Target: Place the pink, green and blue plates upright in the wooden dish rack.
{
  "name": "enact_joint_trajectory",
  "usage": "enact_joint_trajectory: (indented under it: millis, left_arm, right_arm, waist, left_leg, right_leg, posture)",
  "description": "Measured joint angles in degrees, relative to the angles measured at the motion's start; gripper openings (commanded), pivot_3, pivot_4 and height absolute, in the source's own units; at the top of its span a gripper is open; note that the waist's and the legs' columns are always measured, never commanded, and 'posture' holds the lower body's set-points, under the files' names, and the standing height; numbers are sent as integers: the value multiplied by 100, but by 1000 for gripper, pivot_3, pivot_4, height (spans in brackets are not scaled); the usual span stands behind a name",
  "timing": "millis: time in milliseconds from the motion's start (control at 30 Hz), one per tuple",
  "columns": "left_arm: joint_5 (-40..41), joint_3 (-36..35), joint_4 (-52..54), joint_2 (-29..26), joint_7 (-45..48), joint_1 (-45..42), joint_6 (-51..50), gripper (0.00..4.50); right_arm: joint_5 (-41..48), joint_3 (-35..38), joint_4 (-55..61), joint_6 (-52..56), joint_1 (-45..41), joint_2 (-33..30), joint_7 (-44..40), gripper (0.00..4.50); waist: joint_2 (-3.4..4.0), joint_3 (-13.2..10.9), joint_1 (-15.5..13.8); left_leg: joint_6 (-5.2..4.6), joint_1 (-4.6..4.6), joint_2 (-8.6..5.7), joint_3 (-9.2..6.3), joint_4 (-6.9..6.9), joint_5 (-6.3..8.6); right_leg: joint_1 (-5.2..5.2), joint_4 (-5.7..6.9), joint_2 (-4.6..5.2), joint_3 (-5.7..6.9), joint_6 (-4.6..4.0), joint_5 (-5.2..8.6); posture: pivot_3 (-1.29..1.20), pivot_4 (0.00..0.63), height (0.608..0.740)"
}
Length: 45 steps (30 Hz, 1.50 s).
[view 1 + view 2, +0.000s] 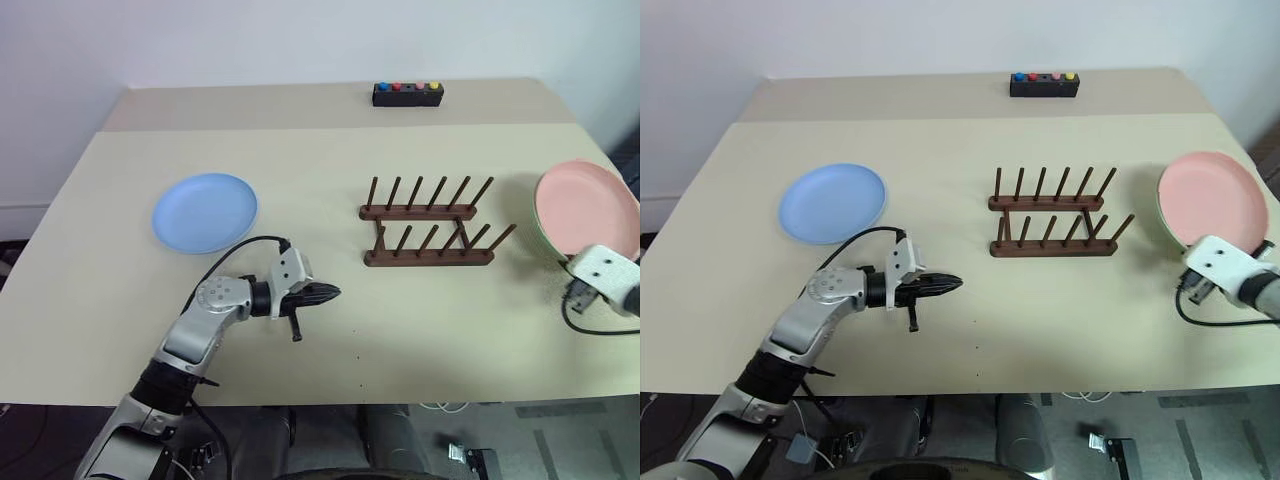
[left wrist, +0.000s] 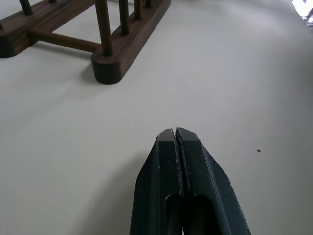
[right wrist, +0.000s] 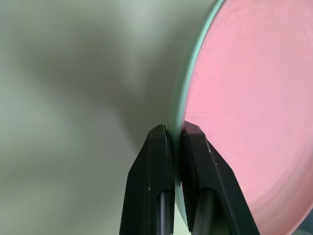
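Three plates: blue (image 1: 204, 212), pink (image 1: 588, 206), green (image 3: 182, 105). One rack (image 1: 430, 235). One button box (image 1: 407, 94).

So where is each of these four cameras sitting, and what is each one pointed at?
Left eye view: on the head, looking down at the table, wooden dish rack and blue plate; both arms show.
Right eye view: beside it, same scene.
Left wrist view: on the left wrist, looking along the shut left gripper toward the rack.
Right wrist view: on the right wrist; the right gripper pinches the rims of the pink plate and green plate.
Shared: the rack, in both eye views and the left wrist view.
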State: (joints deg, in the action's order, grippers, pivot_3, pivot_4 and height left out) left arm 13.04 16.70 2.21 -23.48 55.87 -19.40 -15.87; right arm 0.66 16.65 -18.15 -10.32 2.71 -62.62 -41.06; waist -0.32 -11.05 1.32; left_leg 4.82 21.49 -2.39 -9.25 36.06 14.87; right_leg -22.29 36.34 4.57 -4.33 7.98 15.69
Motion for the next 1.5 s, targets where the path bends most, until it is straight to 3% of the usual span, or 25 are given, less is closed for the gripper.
enact_joint_trajectory:
  millis: [33,133,300,800,1500]
  left_arm:
    - [0,5,-7,7,20,-11,4,0]
    - [-2,33,-72,68,45,-99,26,0]
    - [-6,53,-171,145,69,-168,59,0]
    - [-3,41,-83,31,14,-20,22,0]
    - [-4,44,-83,45,32,-13,12,0]
  right_arm:
    - [139,159,316,253,200,-29,-185,34]
    - [457,360,856,798,364,-39,-562,1052]
    - [567,410,1243,1215,459,-43,-902,3399]
    - [1077,1101,1503,2043,263,212,-848,3399]
    - [1252,549,1397,2617,-332,1026,-555,3399]
  waist:
    - [0,0,5]
    - [-1,0,6]
    - [-2,-1,-32]
    - [-2,-1,-44]
    - [0,0,-39]
  left_leg:
    - [0,-1,0,0,3,0]
    - [0,-1,0,0,9,0]
    - [0,2,0,0,6,0]
    - [0,2,0,0,6,0]
    - [0,1,0,0,6,0]
  right_leg:
    - [2,0,0,0,0,0]
    - [7,0,0,0,-1,0]
    - [3,-1,2,1,0,0]
    - [3,-1,2,1,0,0]
    - [2,0,2,1,0,0]
  posture:
    - [0,150,740]
    - [0,150,740]
    - [0,150,740]
    - [0,150,740]
    - [0,150,740]
